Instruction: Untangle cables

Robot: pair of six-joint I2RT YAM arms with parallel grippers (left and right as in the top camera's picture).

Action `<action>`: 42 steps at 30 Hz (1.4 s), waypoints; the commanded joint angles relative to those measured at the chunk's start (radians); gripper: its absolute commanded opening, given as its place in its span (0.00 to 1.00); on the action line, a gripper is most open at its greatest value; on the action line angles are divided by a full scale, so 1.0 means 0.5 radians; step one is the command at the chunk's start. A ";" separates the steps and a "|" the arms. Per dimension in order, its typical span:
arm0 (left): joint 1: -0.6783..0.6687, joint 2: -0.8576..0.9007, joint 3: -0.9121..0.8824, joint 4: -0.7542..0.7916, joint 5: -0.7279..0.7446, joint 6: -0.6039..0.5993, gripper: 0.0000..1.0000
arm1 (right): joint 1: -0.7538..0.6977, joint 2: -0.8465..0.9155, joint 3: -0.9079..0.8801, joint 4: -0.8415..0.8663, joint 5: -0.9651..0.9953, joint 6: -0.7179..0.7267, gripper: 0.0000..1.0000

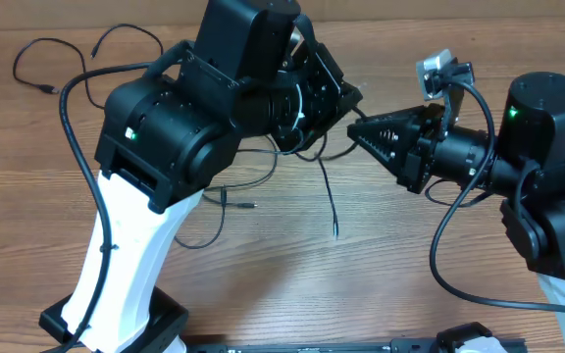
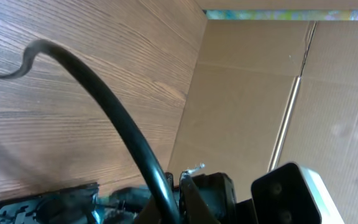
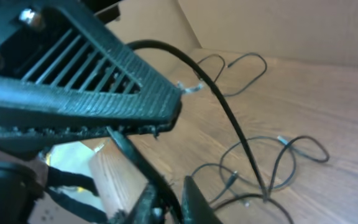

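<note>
The right claw (image 1: 353,127) is clenched, its ribbed fingers (image 3: 104,74) pressed flat together and pointing toward the left claw (image 1: 346,95). The two tips are close together above the middle of the tabletop (image 1: 410,275). One raised cord of the cables (image 3: 241,140) runs just past the right claw's tip. Whether it is pinched there or only passing behind, I cannot tell.

The left claw is clenched too. Its own camera shows only its tip at the bottom edge, with a black cord arching away from it. That view does not settle whether it grips the cord.

From between the claws a thin strand (image 1: 329,191) hangs down and ends just above the wood. More strands lie slack under and beside the left arm, one ending in a small plug (image 1: 248,206). Others loop loosely at the far left of the tabletop. A cardboard wall (image 2: 247,93) stands at the tabletop's edge.
</note>
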 commanded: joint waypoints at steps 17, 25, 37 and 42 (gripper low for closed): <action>0.001 0.010 0.005 -0.172 -0.655 0.200 0.43 | -0.003 -0.002 0.008 0.053 0.001 0.332 0.04; 0.016 0.010 0.005 -0.156 -0.647 0.159 0.45 | -0.003 -0.002 0.008 0.174 -0.101 0.378 0.04; 0.233 0.010 0.005 0.021 -0.092 0.036 0.32 | -0.003 -0.002 0.008 0.192 -0.179 0.375 0.04; 0.294 0.010 0.005 0.014 0.006 0.050 0.36 | -0.003 -0.002 0.008 0.201 -0.221 0.377 0.04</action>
